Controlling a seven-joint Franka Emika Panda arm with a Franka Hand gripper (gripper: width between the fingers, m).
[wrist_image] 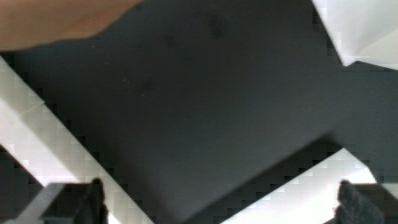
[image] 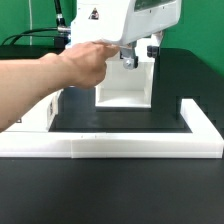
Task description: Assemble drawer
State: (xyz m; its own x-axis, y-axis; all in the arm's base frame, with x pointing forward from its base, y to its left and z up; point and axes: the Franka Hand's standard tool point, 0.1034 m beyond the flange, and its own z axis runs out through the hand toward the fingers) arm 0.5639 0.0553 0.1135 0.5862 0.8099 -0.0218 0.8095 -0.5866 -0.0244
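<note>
Drawer housing (image: 125, 88) stands on the black table (image: 110, 190) behind the border wall (image: 110, 146), open side toward the wall; contents not discernible. Gripper (wrist_image: 217, 205) hangs beside the housing, fingers (wrist_image: 71, 203) spread wide, gripping nothing. Person's hand (image: 75, 65) reaches it, possibly touching.

Bright even light; whites near blown out; both views low-resolution; hand (wrist_image: 54, 20) defocused in wrist view.

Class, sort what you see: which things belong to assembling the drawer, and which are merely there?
Belongs to the job: drawer housing; gripper, open.
Merely there: white border wall; black table; person's hand reaching in near the gripper.
</note>
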